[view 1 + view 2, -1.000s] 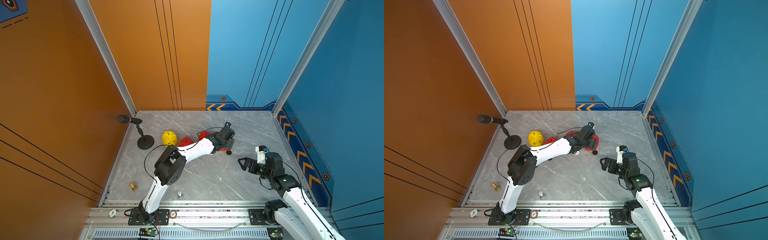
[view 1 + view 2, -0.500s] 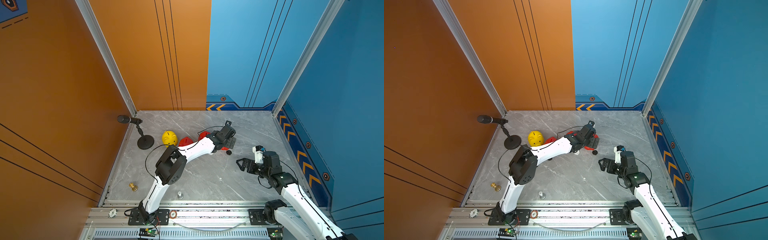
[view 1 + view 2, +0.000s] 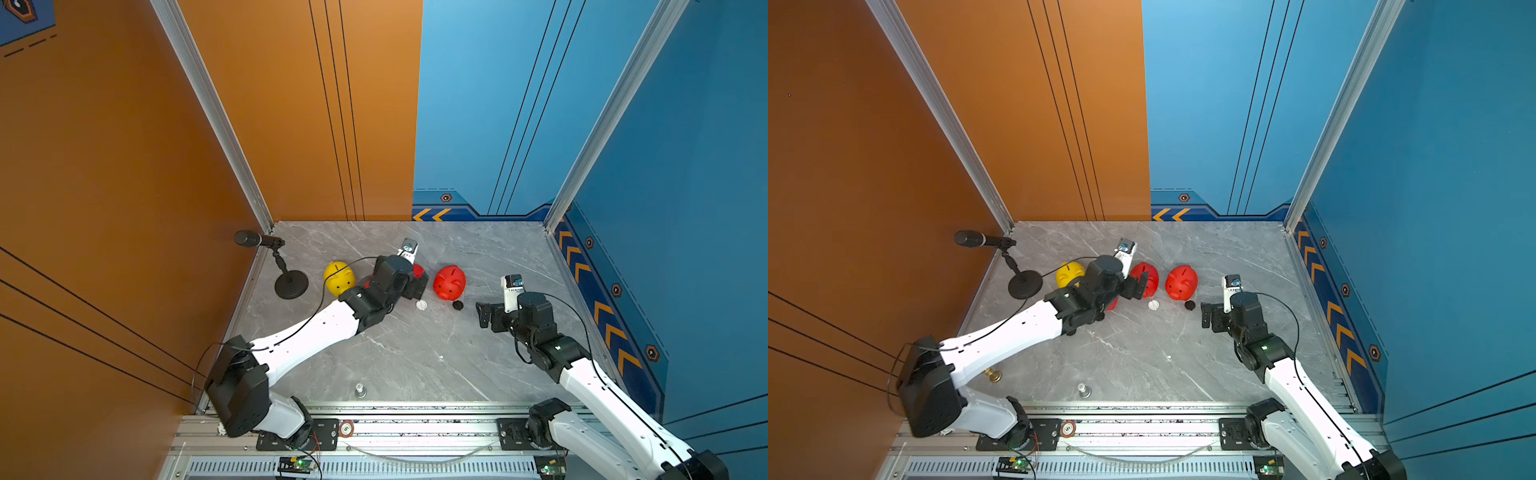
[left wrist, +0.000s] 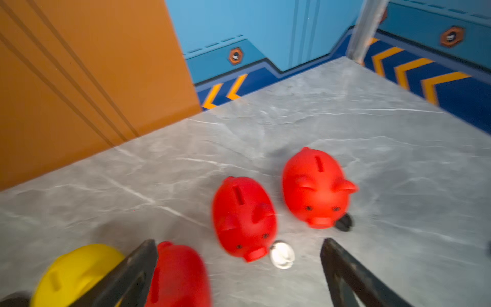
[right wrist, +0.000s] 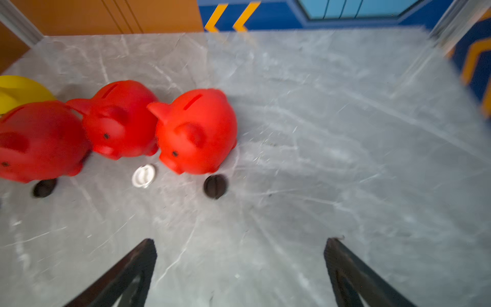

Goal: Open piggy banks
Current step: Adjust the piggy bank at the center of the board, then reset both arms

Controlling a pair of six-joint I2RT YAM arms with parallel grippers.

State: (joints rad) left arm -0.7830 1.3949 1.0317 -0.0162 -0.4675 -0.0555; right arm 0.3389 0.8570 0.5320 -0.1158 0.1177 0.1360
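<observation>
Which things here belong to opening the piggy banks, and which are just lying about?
Job:
yellow piggy bank
three red piggy banks
white plug
three black plugs

Lying about:
microphone on its stand
small brass piece
small silver stud

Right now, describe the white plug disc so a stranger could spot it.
On the grey marble table, find the middle red piggy bank of three. The white plug disc lies beside its snout. Unlike the three black discs, it is white.
</observation>
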